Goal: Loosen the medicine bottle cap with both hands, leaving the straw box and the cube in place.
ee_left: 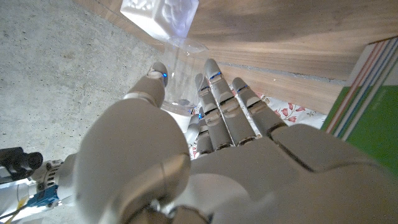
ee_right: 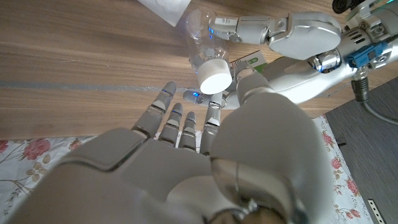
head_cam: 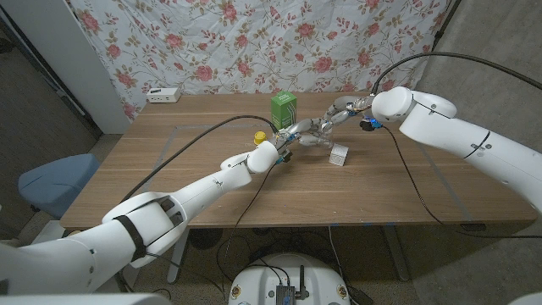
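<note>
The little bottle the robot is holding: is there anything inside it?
The bottle is clear plastic with a white cap, and it looks empty. The left hand around it covers part of it, so I can't be sure.

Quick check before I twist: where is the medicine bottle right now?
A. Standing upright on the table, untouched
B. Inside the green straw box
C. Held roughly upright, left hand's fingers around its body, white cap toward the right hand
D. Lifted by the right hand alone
C: the right wrist view shows the clear medicine bottle roughly upright, gripped by the left hand, its white cap facing the right hand, whose fingers reach toward it.
</note>
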